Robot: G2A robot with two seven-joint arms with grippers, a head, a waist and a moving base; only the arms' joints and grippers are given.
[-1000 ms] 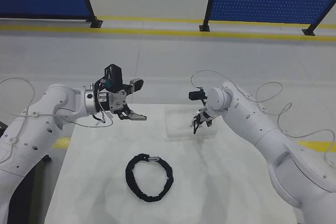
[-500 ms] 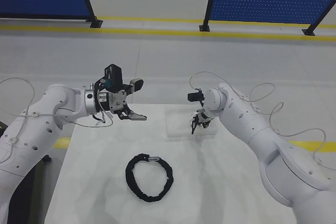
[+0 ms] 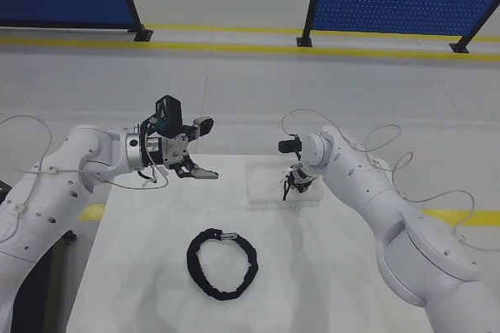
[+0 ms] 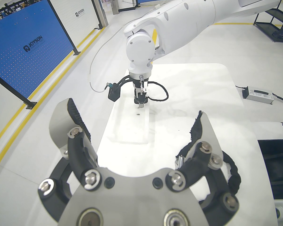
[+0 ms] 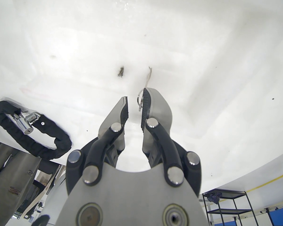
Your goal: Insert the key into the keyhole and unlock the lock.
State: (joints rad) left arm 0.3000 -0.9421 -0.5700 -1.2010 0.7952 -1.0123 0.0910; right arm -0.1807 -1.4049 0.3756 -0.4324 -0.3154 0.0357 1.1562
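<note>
The right gripper [image 5: 135,95] has its jaws drawn narrow, with a slim gap left between the ribbed pads [image 5: 125,111], and they are clamped on nothing. The small silver metal key on a thin wire ring [image 5: 148,78] sits at the very mouth of these jaws. Its ring lies close against one pad, though I cannot tell whether they touch, and its blade points away past that fingertip. The key is over the frosted white rectangular plastic tray [image 3: 262,179]. A small dark speck [image 5: 120,71] marks the tray just beyond the other fingertip.

The left gripper [image 4: 135,109] hangs above the white round-cornered table [image 3: 317,275], its jaws spread wide with nothing between them. The opening faces the right gripper across the tray.

The black fabric-sleeved chain loop [image 3: 192,260], closed by a shiny silver padlock [image 5: 24,125], lies on the table. It is well apart from the right jaws and well below the level of the left jaws
</note>
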